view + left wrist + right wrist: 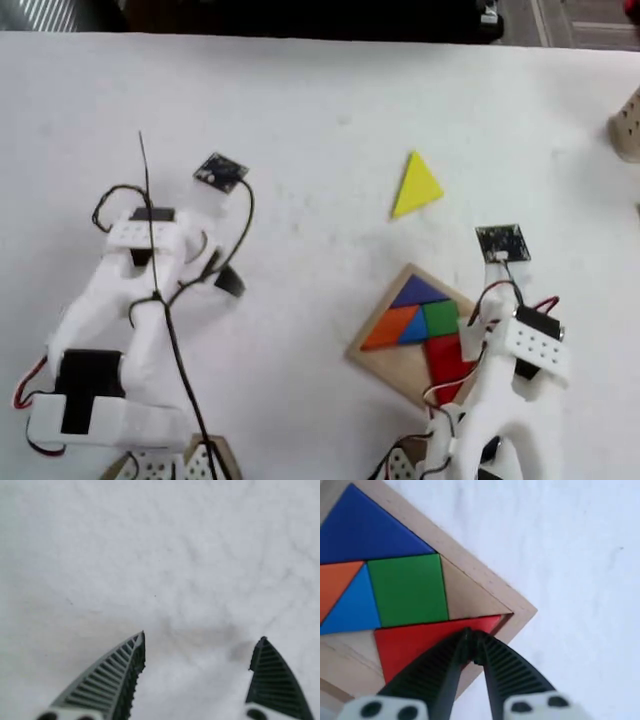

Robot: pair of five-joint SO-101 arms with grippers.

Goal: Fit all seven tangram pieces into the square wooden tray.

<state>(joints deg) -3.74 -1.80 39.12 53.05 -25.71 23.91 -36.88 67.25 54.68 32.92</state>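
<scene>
Clearly, the yellow triangle [416, 186] lies outside the wooden tray [390, 369].

Yellow triangle [416, 186] — green square [407, 589], pale wooden tray [465, 597].

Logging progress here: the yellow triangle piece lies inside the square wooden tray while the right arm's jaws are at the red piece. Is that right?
No. The yellow triangle piece lies on the white table, apart from the square wooden tray, as the high view shows. The right gripper does have its jaws at the flat red piece.
</scene>
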